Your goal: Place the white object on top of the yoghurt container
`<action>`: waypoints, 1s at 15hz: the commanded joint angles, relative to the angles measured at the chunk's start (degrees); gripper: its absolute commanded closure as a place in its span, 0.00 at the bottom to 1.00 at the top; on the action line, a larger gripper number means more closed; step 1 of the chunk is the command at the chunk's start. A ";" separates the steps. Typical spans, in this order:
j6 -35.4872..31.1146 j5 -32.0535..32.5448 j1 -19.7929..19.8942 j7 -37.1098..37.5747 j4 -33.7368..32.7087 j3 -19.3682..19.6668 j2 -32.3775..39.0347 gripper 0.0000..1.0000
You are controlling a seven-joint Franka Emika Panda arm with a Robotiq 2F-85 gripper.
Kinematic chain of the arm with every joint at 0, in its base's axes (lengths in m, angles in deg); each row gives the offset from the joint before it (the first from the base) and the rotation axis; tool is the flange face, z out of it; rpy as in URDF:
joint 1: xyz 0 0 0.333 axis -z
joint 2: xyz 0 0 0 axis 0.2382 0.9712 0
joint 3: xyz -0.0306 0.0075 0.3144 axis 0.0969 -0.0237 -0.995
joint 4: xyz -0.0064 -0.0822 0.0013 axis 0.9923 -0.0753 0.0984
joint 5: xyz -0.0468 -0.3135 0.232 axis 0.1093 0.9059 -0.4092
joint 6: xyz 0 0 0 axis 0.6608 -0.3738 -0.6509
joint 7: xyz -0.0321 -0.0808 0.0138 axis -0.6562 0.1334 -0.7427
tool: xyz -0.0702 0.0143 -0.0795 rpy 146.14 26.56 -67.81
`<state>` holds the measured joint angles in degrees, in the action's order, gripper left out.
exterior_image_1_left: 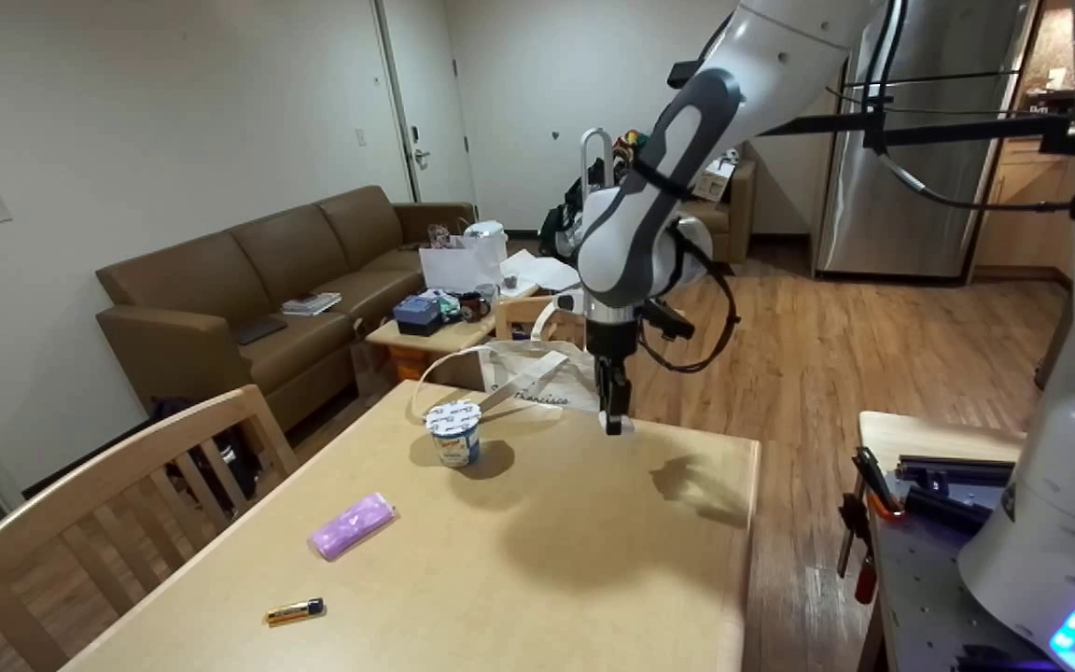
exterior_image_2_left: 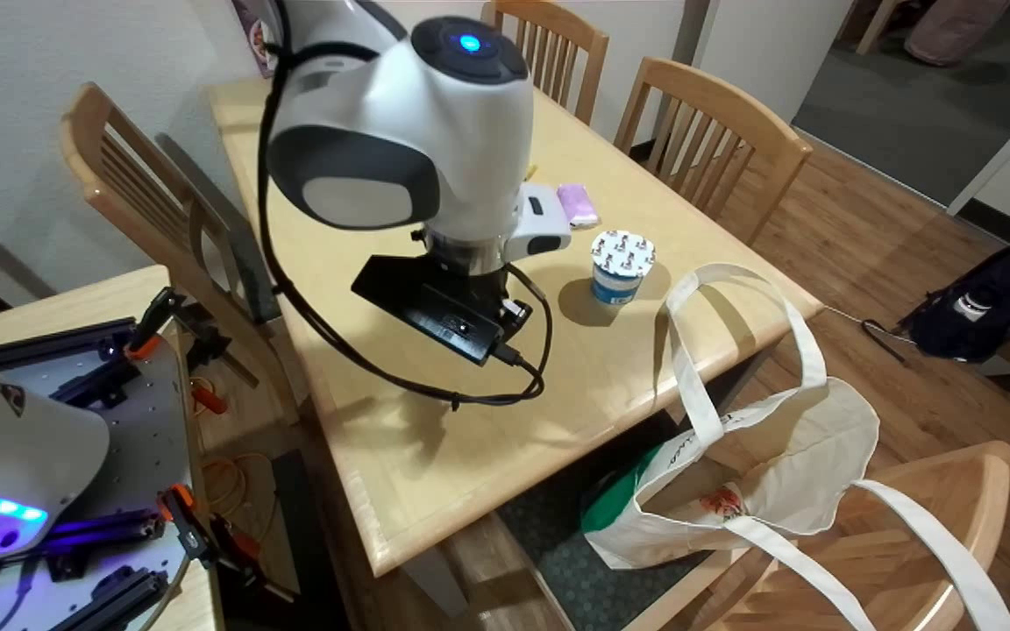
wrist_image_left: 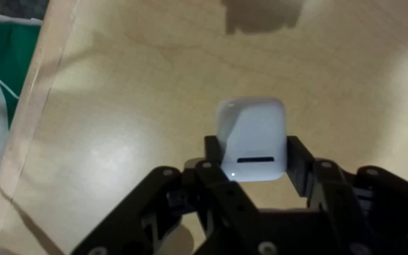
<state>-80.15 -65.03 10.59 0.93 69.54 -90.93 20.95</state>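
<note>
The white object (wrist_image_left: 255,134) is a small rounded white piece with a dark slot, centred in the wrist view. My gripper (wrist_image_left: 253,156) has one finger pressed on each side of it. In an exterior view the gripper (exterior_image_1_left: 613,420) points down and holds the white object (exterior_image_1_left: 628,427) above the table, apart from the cup. The yoghurt container (exterior_image_1_left: 454,435) stands upright on the table with a patterned white lid, to the left of the gripper there. It also shows in an exterior view (exterior_image_2_left: 619,270), where the wrist hides most of the gripper. The container is out of the wrist view.
A purple oblong pack (exterior_image_1_left: 353,526) and a small battery-like stick (exterior_image_1_left: 294,611) lie on the wooden table (exterior_image_1_left: 631,616). A canvas tote bag (exterior_image_2_left: 733,491) sits on a chair at the table's edge, one handle (exterior_image_2_left: 693,368) reaching up beside the container. Wooden chairs (exterior_image_2_left: 715,131) surround the table.
</note>
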 commanded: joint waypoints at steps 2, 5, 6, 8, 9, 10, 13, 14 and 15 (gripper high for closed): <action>1.13 -10.43 -4.13 -5.57 0.38 4.07 -4.64 0.77; 1.77 -11.18 -6.48 -6.12 0.60 6.47 -6.20 0.52; 1.74 -11.16 -6.66 -6.11 0.60 6.56 -5.67 0.52; 0.97 -15.87 -5.99 -8.63 0.32 5.20 -4.96 0.77; 1.74 -21.96 -5.38 -11.68 -0.34 3.82 -5.05 0.77; 3.95 -26.61 -1.79 -12.53 -1.69 -1.12 -5.69 0.77; 7.80 -40.78 -7.33 -18.56 -4.11 0.91 -7.09 0.77; 8.36 -44.62 -8.64 -19.91 -4.88 1.18 -7.69 0.77; 8.87 -47.07 -10.43 -19.92 -5.72 2.21 -8.15 0.77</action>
<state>-74.14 -103.92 4.00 -15.30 65.47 -91.12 15.13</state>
